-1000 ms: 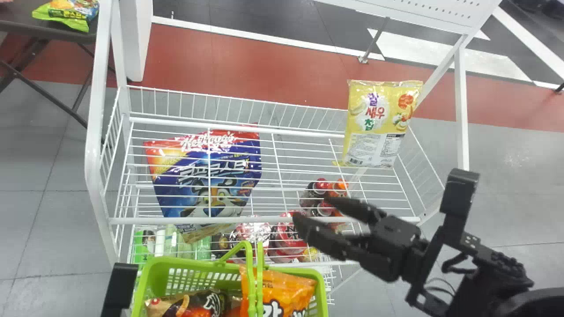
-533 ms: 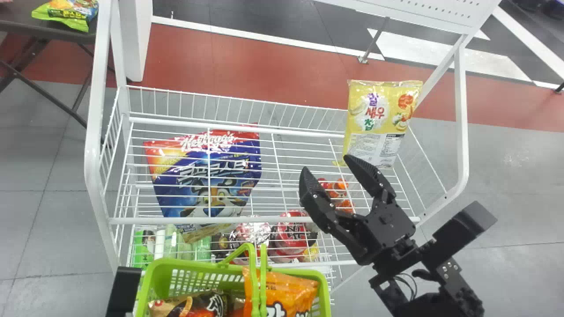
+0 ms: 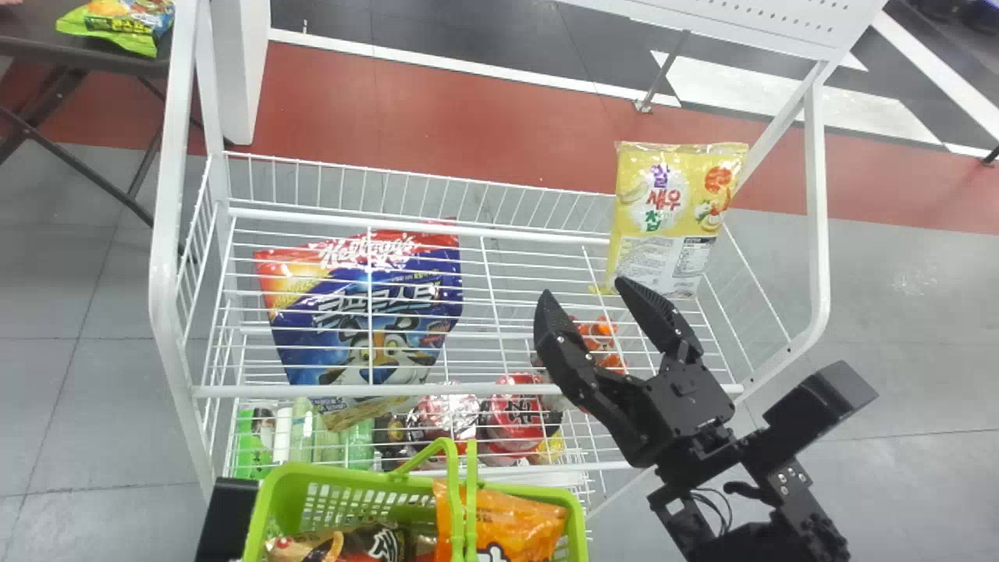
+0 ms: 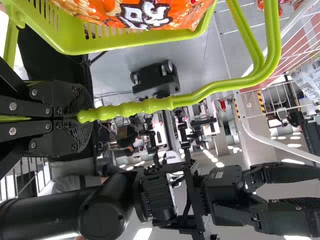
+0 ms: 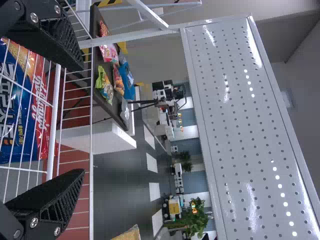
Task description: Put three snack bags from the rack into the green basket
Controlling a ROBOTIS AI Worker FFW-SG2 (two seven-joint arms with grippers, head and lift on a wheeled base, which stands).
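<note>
And the right tool (image 3: 583, 289) has swung up, spread wide, the yellow bag (image 3: 675, 211) just beyond its tips, likely pick three, with an orange bag (image 3: 515, 521) and brown bag (image 3: 351, 540) in the green basket (image 3: 347, 474) back to its left, handle (image 4: 150, 106) pinched by the left tool (image 4: 86, 116).

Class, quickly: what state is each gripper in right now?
Left gripper: closed on the basket handle.
Right gripper: jaws open, holding nothing.
</note>
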